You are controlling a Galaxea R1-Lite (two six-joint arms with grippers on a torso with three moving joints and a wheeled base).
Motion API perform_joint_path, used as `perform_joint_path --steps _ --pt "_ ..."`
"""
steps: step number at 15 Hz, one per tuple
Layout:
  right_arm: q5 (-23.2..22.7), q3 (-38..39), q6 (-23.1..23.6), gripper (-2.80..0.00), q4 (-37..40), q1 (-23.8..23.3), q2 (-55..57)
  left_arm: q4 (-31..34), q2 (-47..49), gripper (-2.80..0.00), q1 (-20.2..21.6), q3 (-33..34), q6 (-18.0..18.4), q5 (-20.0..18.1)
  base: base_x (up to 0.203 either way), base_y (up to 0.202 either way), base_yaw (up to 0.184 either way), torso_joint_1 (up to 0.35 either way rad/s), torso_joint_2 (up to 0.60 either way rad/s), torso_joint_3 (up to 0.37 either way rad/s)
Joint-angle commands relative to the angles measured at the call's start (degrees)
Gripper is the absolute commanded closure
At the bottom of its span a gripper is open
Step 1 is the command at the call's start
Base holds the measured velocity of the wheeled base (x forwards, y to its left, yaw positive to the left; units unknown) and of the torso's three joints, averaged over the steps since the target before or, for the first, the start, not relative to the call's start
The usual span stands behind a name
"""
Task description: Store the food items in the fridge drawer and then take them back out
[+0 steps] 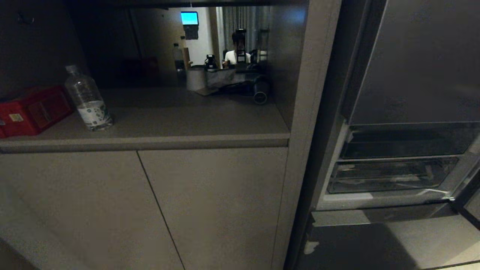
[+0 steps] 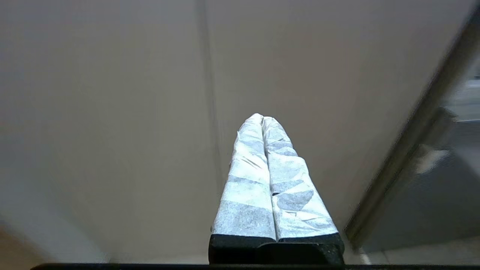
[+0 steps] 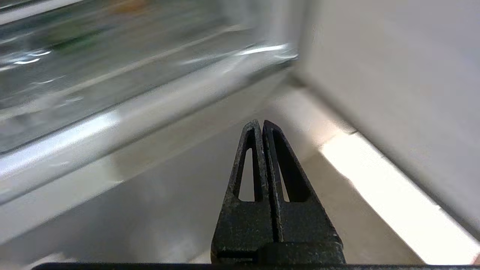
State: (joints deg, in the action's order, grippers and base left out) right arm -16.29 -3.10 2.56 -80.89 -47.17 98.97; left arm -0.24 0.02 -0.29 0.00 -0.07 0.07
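Fridge drawer (image 1: 390,174) pushed in, low in open fridge at right; food items not clearly visible. Right gripper (image 3: 262,125) pinched empty just beside drawer front; left gripper (image 2: 262,120) closed, parked by cabinet door (image 2: 112,112). Likely approach step; next needs jaws opened to grip and pull drawer

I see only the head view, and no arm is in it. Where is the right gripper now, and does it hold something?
Observer: The right gripper is shut on nothing. Its black fingers point at the pale ledge just below the wide clear plastic fridge drawer.
Operator: And the left gripper, is it near the fridge too?
Observer: No. The left gripper, with white-wrapped fingers shut and empty, faces a flat beige cabinet door.
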Motion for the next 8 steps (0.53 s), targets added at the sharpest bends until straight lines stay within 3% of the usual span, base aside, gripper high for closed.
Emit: perform_joint_path --steps 1,8 --pt "-0.06 1.34 0.08 0.00 -0.41 -0.12 -2.39 -0.01 -0.02 0.00 -0.06 0.00 -0.01 0.01 0.003 0.007 -0.125 0.005 0.00 0.002" --pt "-0.06 3.17 0.13 0.00 -0.32 -2.78 -6.06 -0.02 0.05 0.00 -0.06 0.00 0.16 0.01 0.000 0.007 -0.177 0.000 0.00 0.002"
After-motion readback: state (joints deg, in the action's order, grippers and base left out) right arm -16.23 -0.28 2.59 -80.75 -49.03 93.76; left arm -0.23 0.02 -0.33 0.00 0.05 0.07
